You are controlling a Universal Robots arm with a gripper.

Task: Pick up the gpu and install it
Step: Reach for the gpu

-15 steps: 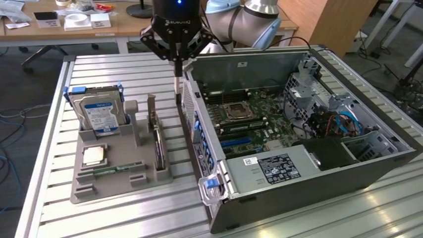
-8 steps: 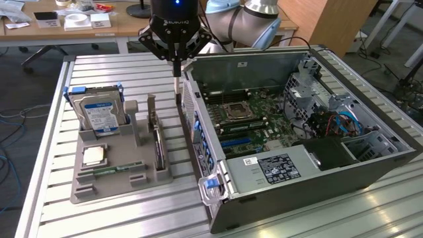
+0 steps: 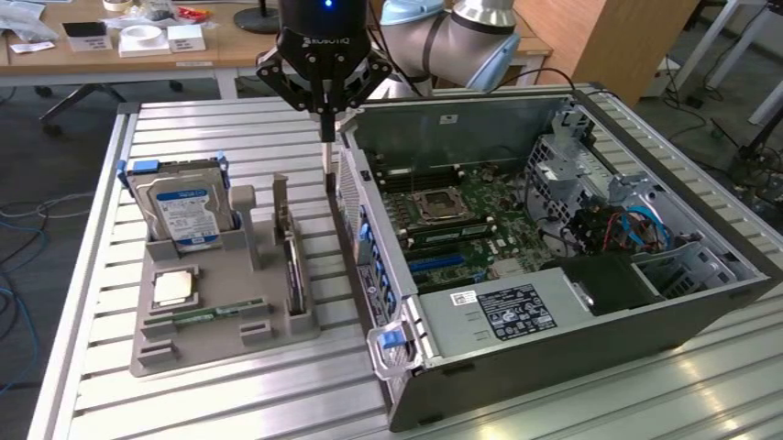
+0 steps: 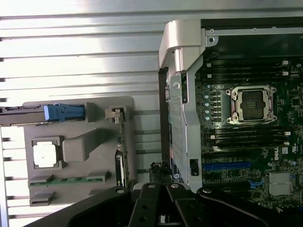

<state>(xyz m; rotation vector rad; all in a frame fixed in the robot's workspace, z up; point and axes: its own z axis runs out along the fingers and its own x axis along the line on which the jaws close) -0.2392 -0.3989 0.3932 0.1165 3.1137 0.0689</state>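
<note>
We count one gripper (image 3: 328, 170), one open computer case (image 3: 551, 359) and one grey holder (image 3: 196, 354) at lower left, carrying one hard drive (image 3: 183, 207), one processor (image 3: 175, 289), one RAM stick (image 3: 202, 314), one gpu (image 3: 292, 263).

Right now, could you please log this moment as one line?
gripper: shut, empty, hovering between holder and case | graphics card: on edge in holder | install: not done

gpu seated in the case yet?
No, the gpu stands on edge in the gray holder on the table, outside the open PC case.
</note>
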